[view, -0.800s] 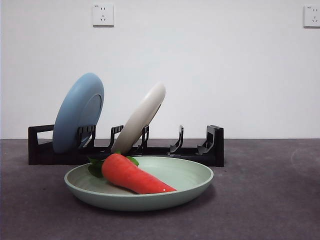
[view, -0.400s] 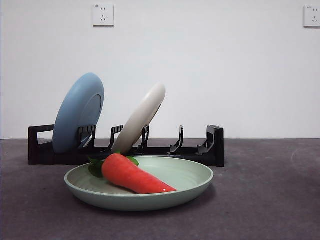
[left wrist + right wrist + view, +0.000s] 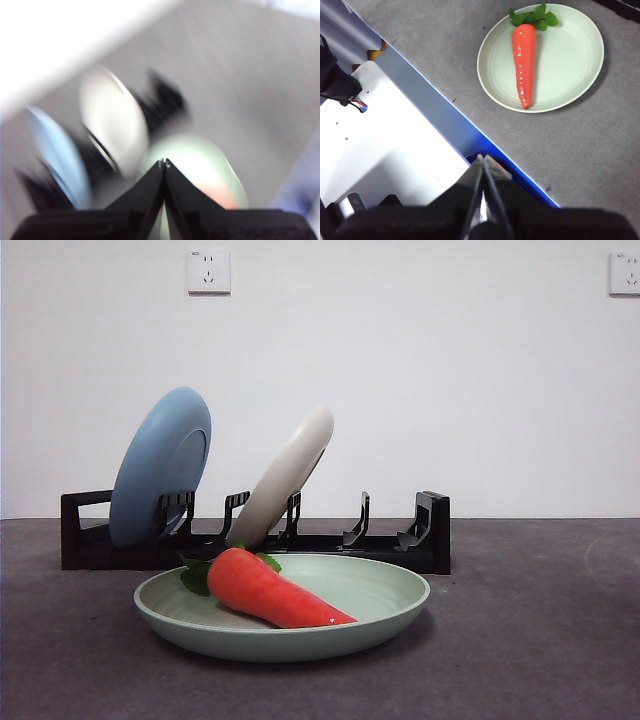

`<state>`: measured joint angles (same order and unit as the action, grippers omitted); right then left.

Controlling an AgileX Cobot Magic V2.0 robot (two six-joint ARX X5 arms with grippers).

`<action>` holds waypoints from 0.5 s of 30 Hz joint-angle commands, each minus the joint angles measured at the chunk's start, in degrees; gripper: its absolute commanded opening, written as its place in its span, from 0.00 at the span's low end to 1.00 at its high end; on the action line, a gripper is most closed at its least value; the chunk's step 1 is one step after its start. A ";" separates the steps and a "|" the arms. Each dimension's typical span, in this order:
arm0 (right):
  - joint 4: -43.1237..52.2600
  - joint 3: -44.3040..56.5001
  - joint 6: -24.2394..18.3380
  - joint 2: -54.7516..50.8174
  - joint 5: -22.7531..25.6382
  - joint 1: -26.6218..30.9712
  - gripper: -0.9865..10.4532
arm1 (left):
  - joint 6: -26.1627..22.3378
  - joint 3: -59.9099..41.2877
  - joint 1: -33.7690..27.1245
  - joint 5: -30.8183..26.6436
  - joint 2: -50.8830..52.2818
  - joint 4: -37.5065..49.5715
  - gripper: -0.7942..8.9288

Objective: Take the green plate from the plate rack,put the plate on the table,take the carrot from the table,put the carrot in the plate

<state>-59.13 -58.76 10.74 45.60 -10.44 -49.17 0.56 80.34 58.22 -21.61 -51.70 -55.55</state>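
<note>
The green plate (image 3: 360,605) lies flat on the table (image 3: 540,640) in front of the plate rack (image 3: 420,540). The carrot (image 3: 270,590) lies in the plate, leaves to the left. In the right wrist view the plate (image 3: 570,55) holds the carrot (image 3: 524,62) lengthwise. My right gripper (image 3: 483,159) is shut and empty, far back from the plate over the table's edge. My left gripper (image 3: 164,162) is shut and empty, high above; its view is blurred and shows the plate (image 3: 200,160) and the rack (image 3: 165,100). Neither gripper shows in the front view.
A blue plate (image 3: 160,480) and a cream-white plate (image 3: 285,475) stand tilted in the rack's left slots; the right slots are empty. A white and blue base structure (image 3: 395,140) borders the table near my right gripper.
The front picture has shifted a few pixels to the right. The plate, the carrot and the rack have not moved relative to one another.
</note>
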 commanded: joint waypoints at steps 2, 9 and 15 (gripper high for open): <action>0.24 0.31 0.33 -0.04 0.09 -0.13 0.09 | -9.73 -5.70 -15.06 10.01 3.96 18.97 0.08; 0.24 0.31 0.33 -0.02 0.11 -0.13 0.09 | -9.60 -24.87 -38.42 25.07 14.62 42.38 0.08; 0.24 0.31 0.33 -0.02 0.13 -0.13 0.09 | -7.89 -41.35 -48.33 24.57 25.42 47.56 0.08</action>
<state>-59.13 -58.76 10.74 45.63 -10.41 -49.17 -7.81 41.52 10.87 2.79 -27.73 -8.69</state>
